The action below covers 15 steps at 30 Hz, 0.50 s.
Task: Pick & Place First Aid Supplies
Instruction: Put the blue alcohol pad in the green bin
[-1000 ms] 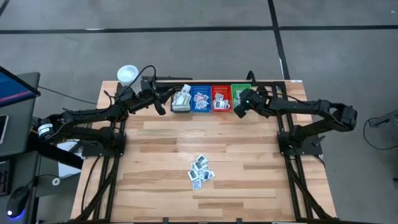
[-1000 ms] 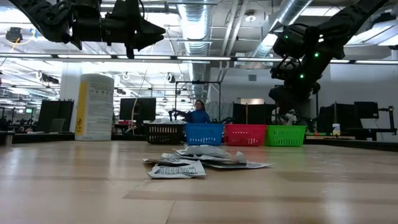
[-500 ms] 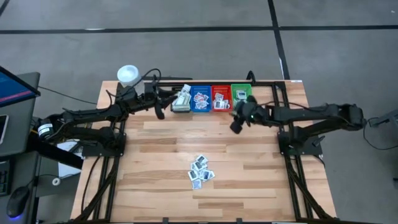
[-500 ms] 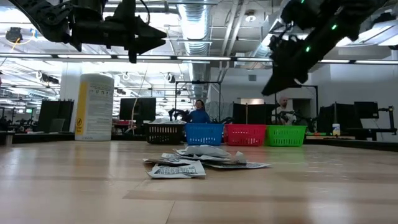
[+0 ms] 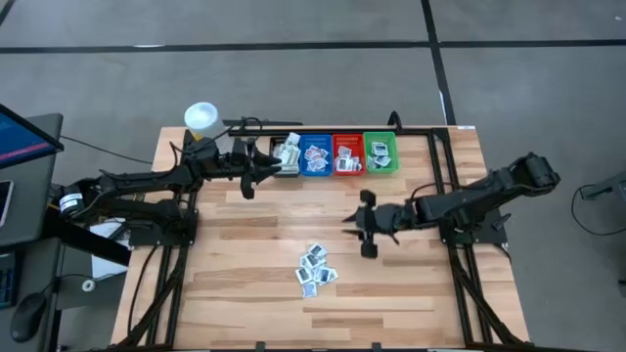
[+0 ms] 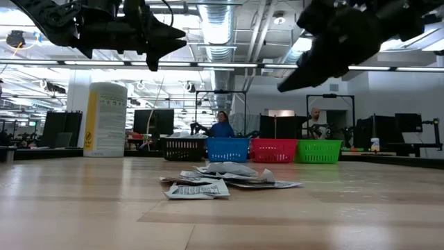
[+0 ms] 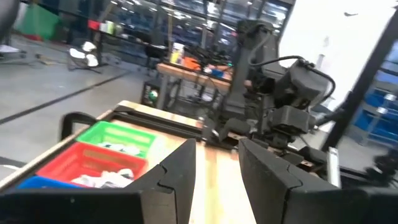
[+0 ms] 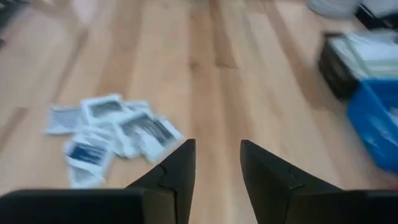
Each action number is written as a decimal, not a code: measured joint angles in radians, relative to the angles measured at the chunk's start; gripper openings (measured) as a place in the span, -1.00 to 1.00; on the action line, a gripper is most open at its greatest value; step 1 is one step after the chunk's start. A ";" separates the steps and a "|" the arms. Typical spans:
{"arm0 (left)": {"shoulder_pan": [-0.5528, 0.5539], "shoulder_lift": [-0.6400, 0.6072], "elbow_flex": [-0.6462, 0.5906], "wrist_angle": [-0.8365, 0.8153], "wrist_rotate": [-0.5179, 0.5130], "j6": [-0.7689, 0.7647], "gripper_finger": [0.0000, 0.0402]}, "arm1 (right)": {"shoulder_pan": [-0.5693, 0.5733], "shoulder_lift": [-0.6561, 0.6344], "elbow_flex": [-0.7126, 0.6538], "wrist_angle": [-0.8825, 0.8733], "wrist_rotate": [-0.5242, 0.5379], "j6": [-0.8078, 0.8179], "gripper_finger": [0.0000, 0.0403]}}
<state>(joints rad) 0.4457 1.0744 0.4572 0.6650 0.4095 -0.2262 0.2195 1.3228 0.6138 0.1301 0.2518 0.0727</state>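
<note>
Overhead, both dark arms are hanging above the wooden table (image 5: pixel 254 244) with nothing held.

Farthest left, a white cylindrical tub with a yellow label (image 5: pixel 201 119) is standing at the table's far corner. Next, the left gripper (image 5: pixel 250 176) is hovering just in front of the black plastic bin (image 5: pixel 285 156), its fingers (image 7: pixel 177 171) standing apart and empty. Beside that bin, the blue bin (image 5: pixel 315 154), red bin (image 5: pixel 347 154) and green bin (image 5: pixel 380 152) are sitting in a row along the far edge, each carrying some small flat packets. Nearer the front edge, a loose pile of white and pale blue first aid packets (image 5: pixel 315 269) is lying on the bare wood. Just right of and behind the pile, the right gripper (image 5: pixel 358 227) is floating above the table, its fingers (image 8: pixel 177 168) parted and empty.
</note>
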 joint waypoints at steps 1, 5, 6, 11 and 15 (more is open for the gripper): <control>-0.005 0.000 0.000 -0.002 0.010 0.000 -0.39 | 0.016 0.019 0.001 0.032 0.001 -0.001 -0.41; -0.020 0.000 0.000 -0.026 0.030 0.015 -0.39 | 0.068 0.097 0.022 0.138 0.004 -0.001 -0.41; -0.022 0.000 0.000 -0.038 0.040 0.030 -0.39 | 0.077 0.115 0.034 0.136 0.004 -0.001 -0.41; -0.047 0.000 0.000 -0.080 0.091 0.132 -0.39 | 0.106 0.231 0.122 0.132 -0.005 -0.004 -0.41; -0.074 0.000 0.000 -0.109 0.092 0.264 -0.39 | 0.125 0.329 0.207 0.101 -0.020 -0.005 -0.41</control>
<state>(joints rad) 0.3712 1.0744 0.4572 0.5564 0.5020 0.0382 0.3443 1.6518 0.8207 0.2306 0.2320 0.0681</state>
